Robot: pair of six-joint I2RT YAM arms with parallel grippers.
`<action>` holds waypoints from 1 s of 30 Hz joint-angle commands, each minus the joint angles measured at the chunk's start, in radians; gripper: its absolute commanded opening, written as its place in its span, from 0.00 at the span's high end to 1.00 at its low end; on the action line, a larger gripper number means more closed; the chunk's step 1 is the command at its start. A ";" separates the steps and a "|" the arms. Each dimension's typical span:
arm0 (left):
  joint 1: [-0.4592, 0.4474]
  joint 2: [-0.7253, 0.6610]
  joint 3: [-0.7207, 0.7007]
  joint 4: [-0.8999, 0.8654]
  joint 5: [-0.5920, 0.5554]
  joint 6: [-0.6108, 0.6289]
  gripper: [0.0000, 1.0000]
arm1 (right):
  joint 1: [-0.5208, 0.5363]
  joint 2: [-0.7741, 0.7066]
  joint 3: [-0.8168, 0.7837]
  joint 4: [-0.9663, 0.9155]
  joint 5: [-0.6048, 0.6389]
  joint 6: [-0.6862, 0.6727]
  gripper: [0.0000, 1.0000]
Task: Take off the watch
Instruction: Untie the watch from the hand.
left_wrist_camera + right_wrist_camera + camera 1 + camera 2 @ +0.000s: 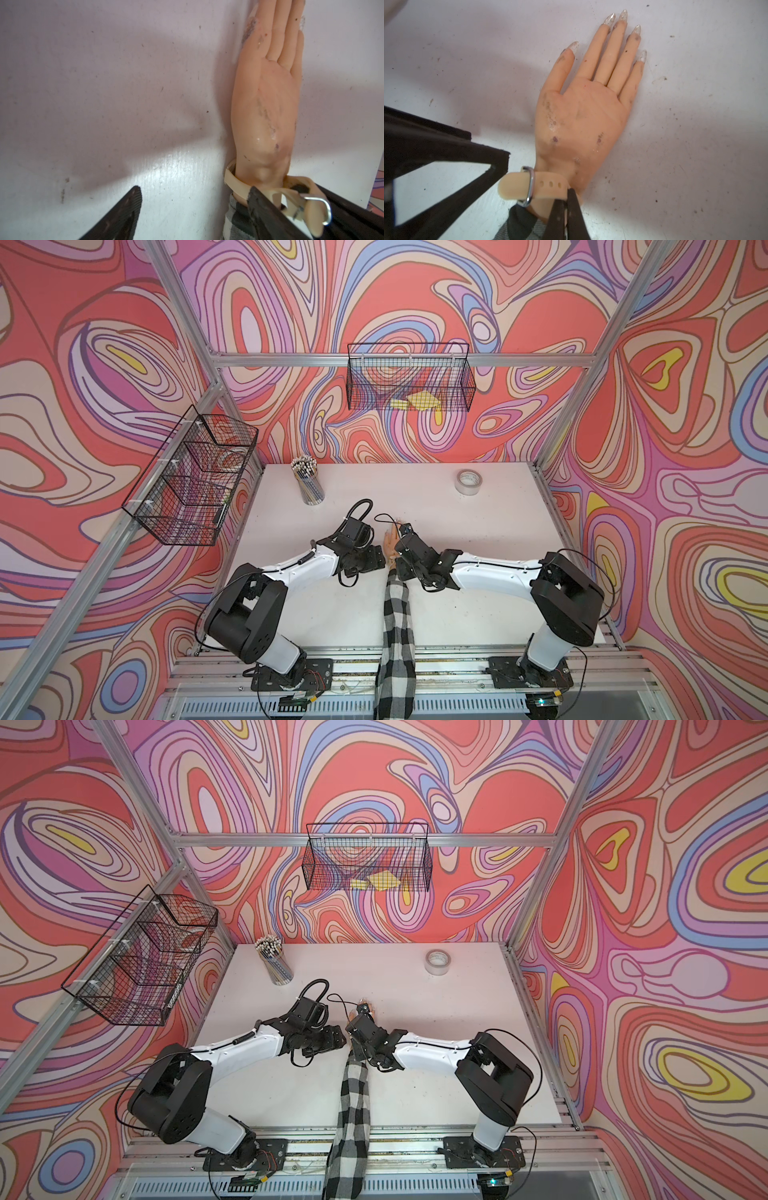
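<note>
A mannequin hand (581, 116) lies palm up on the white table (695, 145), its arm in a checked sleeve (397, 626). The watch (550, 185) is around its wrist: a cream-beige strap with holes and a silver buckle (530, 185). The watch face is hidden. My right gripper (566, 199) is shut, pinching the strap just past the holes. My left gripper (193, 190) is open beside the wrist, and one of its fingers (261, 205) rests against the strap near the buckle (326, 207). The other finger is over bare table.
A cup of pencils (309, 485) stands at the back left of the table and a tape roll (468, 482) at the back right. Wire baskets hang on the back wall (409, 377) and on the left frame (191, 477). Both arms meet over the wrist.
</note>
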 commanded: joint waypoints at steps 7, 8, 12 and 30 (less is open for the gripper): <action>0.017 -0.053 0.094 -0.037 -0.002 0.000 0.18 | 0.007 -0.045 0.019 0.010 -0.011 0.006 1.00; 0.018 -0.050 0.099 -0.031 0.003 -0.003 0.18 | 0.006 -0.044 0.018 0.012 -0.014 0.007 1.00; 0.017 -0.018 0.113 -0.002 0.033 -0.019 0.18 | 0.005 -0.043 0.012 0.017 -0.018 0.015 1.00; -0.007 0.095 0.121 0.106 0.090 -0.066 0.18 | 0.005 -0.031 0.000 0.036 -0.033 0.034 1.00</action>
